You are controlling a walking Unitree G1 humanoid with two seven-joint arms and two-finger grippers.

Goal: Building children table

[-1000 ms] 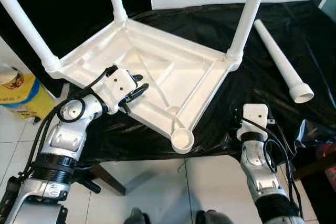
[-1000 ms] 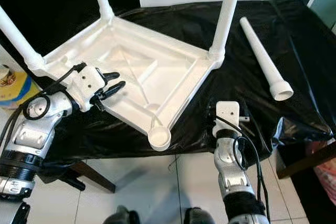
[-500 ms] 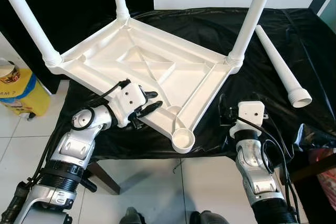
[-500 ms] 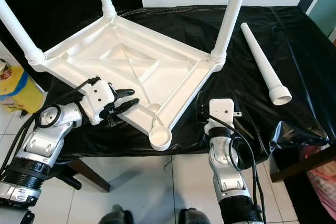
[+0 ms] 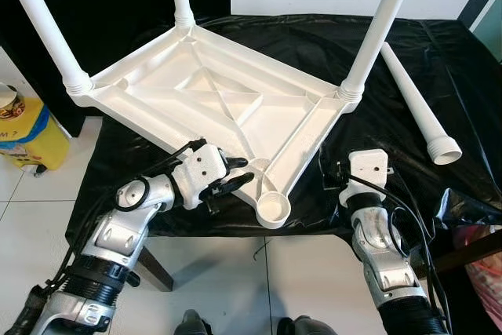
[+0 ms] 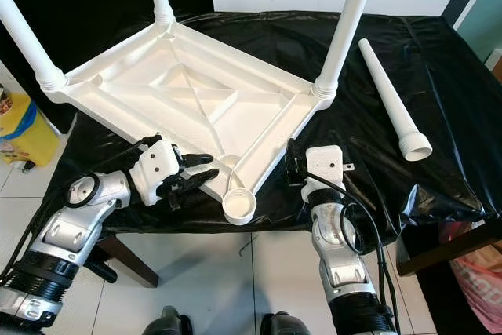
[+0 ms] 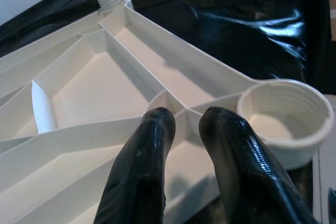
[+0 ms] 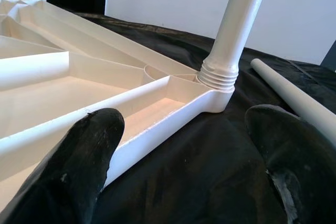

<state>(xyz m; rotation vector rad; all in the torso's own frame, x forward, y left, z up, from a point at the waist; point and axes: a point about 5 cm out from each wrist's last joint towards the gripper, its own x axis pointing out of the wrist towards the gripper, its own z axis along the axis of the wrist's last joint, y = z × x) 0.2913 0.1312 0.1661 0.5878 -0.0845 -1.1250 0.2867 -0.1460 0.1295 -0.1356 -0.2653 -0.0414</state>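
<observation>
Beside the empty threaded socket (image 5: pixel 273 208) at the near corner of the upturned tabletop (image 5: pixel 227 107), the left claw (image 5: pixel 227 180) rests over the tabletop's near rim, its two black fingers (image 7: pixel 152 150) close together with only a thin slit between them and nothing held. Three legs already stand upright in the other corners; the fourth, the loose leg (image 5: pixel 416 100), lies flat on the black-covered table (image 5: pixel 392 154) on the far right side of that socket, well apart from it. Its long axis runs away from the robot, with the wide flared end (image 5: pixel 444 149) nearest the front edge and the narrow end pointing back toward the standing right leg (image 5: pixel 376 29). The right claw (image 6: pixel 294 164), fingers spread wide and empty, sits just beside the tabletop's right rim, between the socket and the loose leg. Judging from this, the right arm is the nearer one to fetch the leg, reaching outward to its right, away from the socket.
</observation>
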